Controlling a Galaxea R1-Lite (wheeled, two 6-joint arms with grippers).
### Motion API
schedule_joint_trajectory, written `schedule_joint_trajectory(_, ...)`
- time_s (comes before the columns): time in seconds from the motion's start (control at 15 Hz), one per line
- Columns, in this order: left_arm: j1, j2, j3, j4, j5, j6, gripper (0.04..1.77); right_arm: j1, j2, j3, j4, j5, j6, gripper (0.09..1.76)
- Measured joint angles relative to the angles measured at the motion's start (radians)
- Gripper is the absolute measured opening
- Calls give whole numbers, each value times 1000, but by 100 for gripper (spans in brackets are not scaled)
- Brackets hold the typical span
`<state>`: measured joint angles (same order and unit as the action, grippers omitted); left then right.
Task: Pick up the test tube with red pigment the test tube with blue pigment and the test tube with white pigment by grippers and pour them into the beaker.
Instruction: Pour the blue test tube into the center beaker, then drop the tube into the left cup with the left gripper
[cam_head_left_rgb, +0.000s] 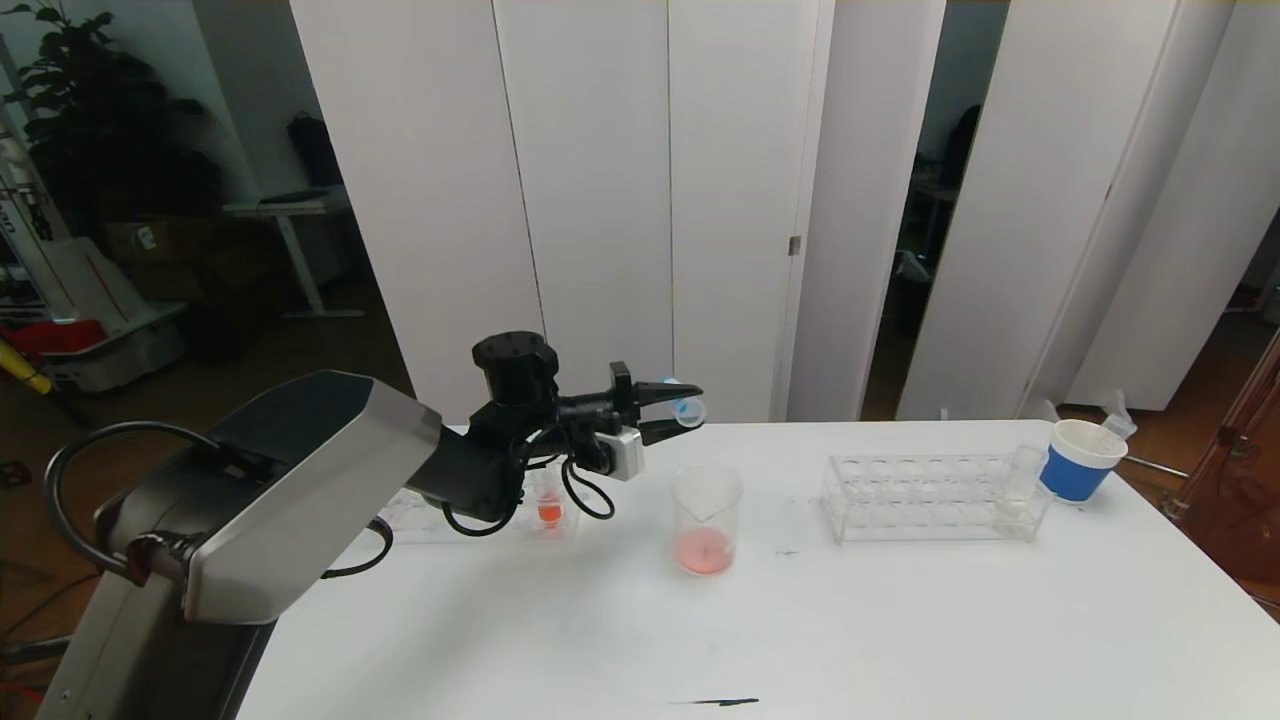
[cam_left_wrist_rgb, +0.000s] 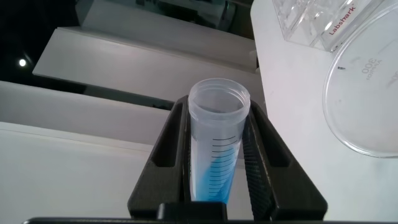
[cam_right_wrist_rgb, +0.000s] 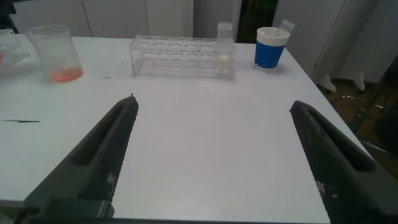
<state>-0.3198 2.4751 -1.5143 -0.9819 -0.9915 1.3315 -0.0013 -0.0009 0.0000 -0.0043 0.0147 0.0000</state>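
Note:
My left gripper (cam_head_left_rgb: 682, 408) is shut on the test tube with blue pigment (cam_head_left_rgb: 688, 409), holding it tilted in the air just above and left of the beaker (cam_head_left_rgb: 707, 520). In the left wrist view the tube (cam_left_wrist_rgb: 217, 143) sits between both fingers with its open mouth pointing outward and blue liquid lying along its lower side. The beaker holds pinkish-red liquid at its bottom. A test tube with red pigment (cam_head_left_rgb: 548, 505) stands in the left rack. The test tube with white pigment (cam_head_left_rgb: 1017, 490) stands in the right rack (cam_head_left_rgb: 930, 495). My right gripper (cam_right_wrist_rgb: 213, 102) hangs open over bare table, out of the head view.
A blue-banded white paper cup (cam_head_left_rgb: 1080, 460) stands at the far right behind the right rack. The left rack (cam_head_left_rgb: 420, 520) is partly hidden behind my left arm. White panels stand behind the table's far edge. A dark streak (cam_head_left_rgb: 720, 702) marks the table near its front edge.

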Motion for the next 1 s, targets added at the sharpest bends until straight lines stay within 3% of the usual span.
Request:
schedule_joint_trajectory(0.6, 4, 6, 76, -136, 0, 55, 57, 0, 0, 0, 0, 0, 0, 175)
schedule_joint_trajectory(1.0, 2, 9, 103, -150, 0, 122, 57, 0, 0, 0, 0, 0, 0, 175)
